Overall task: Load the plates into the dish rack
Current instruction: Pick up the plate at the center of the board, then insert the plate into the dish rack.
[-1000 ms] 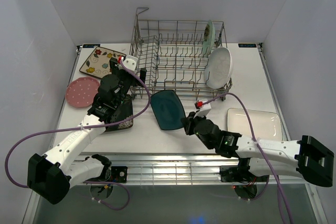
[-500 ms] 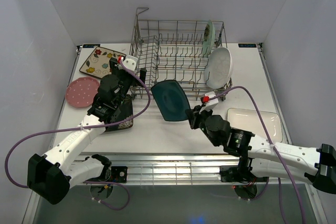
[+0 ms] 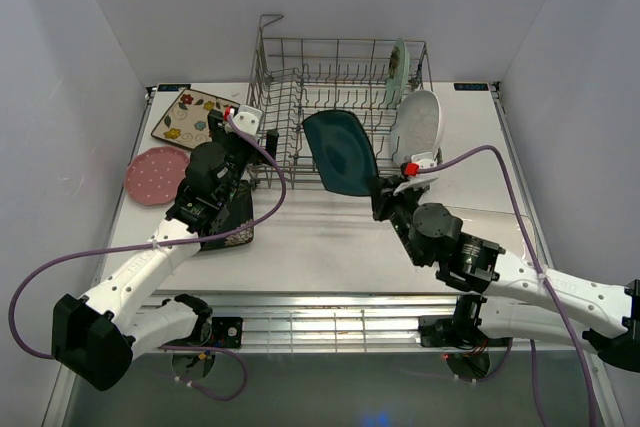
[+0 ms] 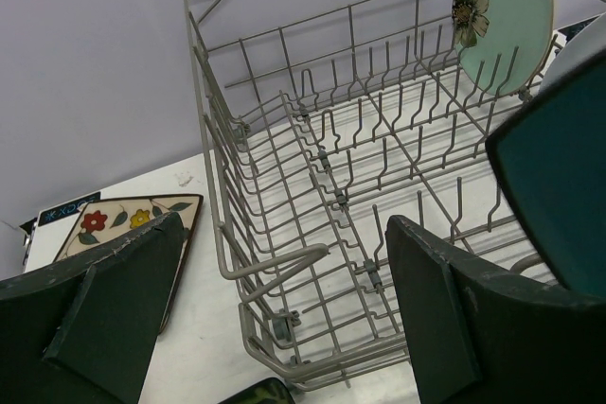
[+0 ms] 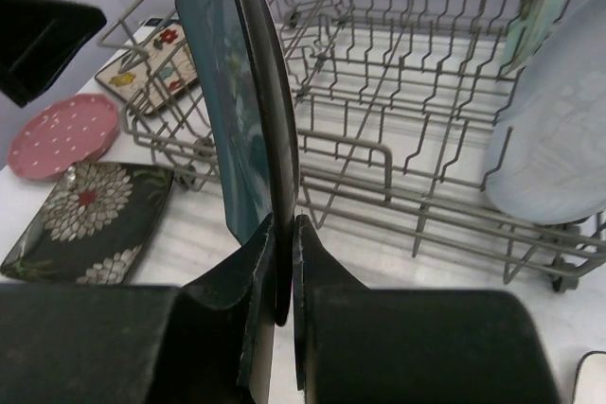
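While right end effector (image 5: 282, 234) clamps teal plate (image 3: 340, 152) | left end effector (image 4: 286, 272) wide | dark plate (image 3: 240, 219) half-hidden

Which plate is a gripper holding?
The teal square plate, pinched upright by the right gripper; the others sit in the rack or on the table.

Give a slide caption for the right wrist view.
Right gripper pinches the teal square plate upright, in front of the wire dish rack.

Bright, even light falls from above; shadows on the counter (image 3: 320, 242) are soft and pale (the wrist views blur very near parts).
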You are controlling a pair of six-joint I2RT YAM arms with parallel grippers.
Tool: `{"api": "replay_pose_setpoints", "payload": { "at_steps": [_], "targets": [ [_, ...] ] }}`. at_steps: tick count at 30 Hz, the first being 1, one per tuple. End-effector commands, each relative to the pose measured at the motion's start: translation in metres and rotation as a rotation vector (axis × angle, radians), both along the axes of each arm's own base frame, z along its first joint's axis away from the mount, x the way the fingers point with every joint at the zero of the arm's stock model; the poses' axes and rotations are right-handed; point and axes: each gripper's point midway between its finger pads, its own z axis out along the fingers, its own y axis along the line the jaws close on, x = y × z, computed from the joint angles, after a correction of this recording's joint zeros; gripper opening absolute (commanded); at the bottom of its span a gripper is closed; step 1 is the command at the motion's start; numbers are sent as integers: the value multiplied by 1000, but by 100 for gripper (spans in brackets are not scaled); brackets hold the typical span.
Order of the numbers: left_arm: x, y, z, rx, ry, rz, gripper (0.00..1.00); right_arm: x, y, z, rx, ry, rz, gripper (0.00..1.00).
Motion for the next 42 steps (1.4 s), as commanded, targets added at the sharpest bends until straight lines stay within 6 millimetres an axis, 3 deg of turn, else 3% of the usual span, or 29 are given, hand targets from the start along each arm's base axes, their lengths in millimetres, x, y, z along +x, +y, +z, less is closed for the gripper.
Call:
{"api": "replay_pose_setpoints", "payload": {
  "at_steps": [1,9,11,12,22,26,31,35,37,38,40,42],
  "targets": [
    [-4,2,10,-12,-30,1,98,10,-24,102,246,-157,-134,8],
    [-4,3,10,-12,-32,1,98,43,-37,136,95,-226,-360,8],
    [-5,2,10,-13,-32,-4,98,54,-31,136,49,-229,-386,8],
    [-5,2,10,-13,-32,-4,98,61,-39,145,50,-239,-417,8],
    [-4,1,8,-5,-30,-5,98,109,-55,165,-19,-248,-525,8],
    [-3,0,5,3,-26,-12,98,134,-55,164,-65,-215,-523,8],
    [-3,0,5,2,-27,-9,98,167,-72,164,-101,-174,-551,8],
    [-2,-1,4,7,-26,-12,98,196,-68,157,-138,-136,-525,8],
    [-2,-1,3,6,-24,-12,98,206,-75,165,-129,-135,-540,8],
    [-1,-1,1,10,-20,-12,98,216,-69,152,-166,-106,-527,8],
    [-1,-1,2,8,-23,-9,98,226,-75,160,-161,-105,-538,8],
    [-1,0,2,10,-22,-7,98,243,-70,150,-184,-82,-522,8]
  ]
}}
